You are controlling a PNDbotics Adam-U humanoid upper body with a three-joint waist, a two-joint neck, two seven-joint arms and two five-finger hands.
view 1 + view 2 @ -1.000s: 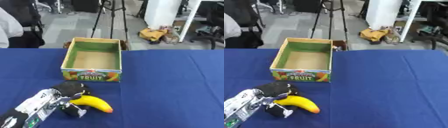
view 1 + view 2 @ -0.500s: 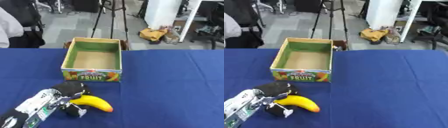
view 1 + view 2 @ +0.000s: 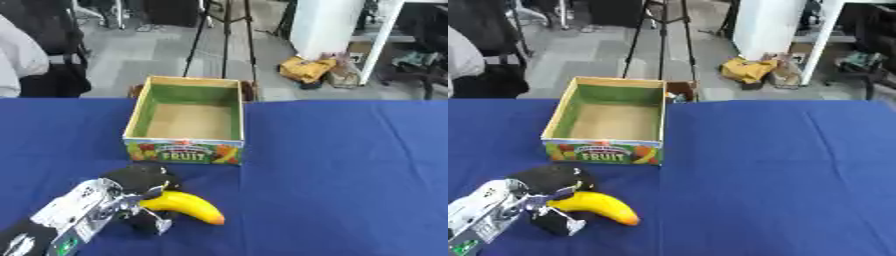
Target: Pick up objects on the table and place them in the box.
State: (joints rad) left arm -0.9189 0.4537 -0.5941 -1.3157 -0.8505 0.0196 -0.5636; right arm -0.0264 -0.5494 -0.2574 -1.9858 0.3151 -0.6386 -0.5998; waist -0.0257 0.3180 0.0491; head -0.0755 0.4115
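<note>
One banana [image 3: 184, 206] is gripped at its stem end by the left hand [image 3: 138, 186], fingers curled round it, low on the tabletop [image 3: 350, 165]. Its long axis points right; the box [image 3: 186, 152] lies just beyond.

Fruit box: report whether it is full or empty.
Empty. The fruit box is open-topped, and only its bare brown floor shows inside; the banana is outside it, in the left hand.

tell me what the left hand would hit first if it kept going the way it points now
Probably nothing soon. The left hand, curled round the yellow banana, points right and slightly up-table across bare blue tablecloth. The open cardboard fruit box sits beyond and to the side of that line, though depth is uncertain.
</note>
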